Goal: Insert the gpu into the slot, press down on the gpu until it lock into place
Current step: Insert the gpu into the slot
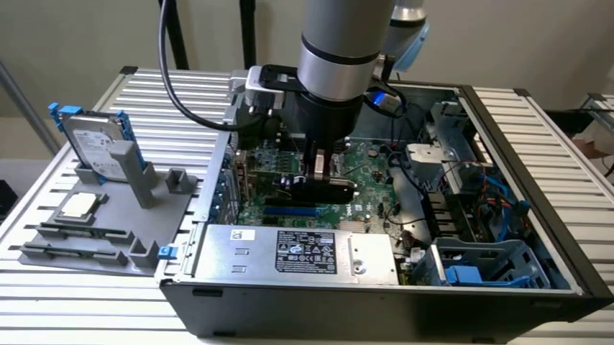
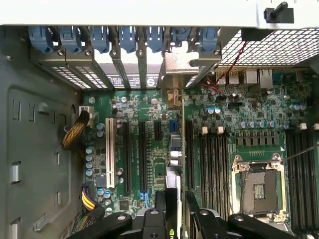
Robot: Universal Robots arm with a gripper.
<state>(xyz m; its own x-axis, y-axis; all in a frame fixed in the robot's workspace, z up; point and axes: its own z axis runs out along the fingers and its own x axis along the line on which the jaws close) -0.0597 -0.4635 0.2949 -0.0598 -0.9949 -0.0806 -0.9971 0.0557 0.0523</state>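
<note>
Exterior high oblique, wrist close overhead, both showing motherboard (image 1: 369, 180) (image 2: 149, 112)

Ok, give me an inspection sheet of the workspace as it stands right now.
Surface: ribbed metal table carrying an open computer case, motherboard exposed.
Job's things: gpu held over the board close to the blue slot; the slot's visible length is uncovered, so the card looks not seated.
Clutter: grey parts tray beside the case with a hard drive and a processor; power supply in the case.
Grippers: gripper shut on the gpu.
Cables: black cable looping off the arm; blue cables and a yellow-black bundle inside the case.
Surroundings: plain wall.
</note>
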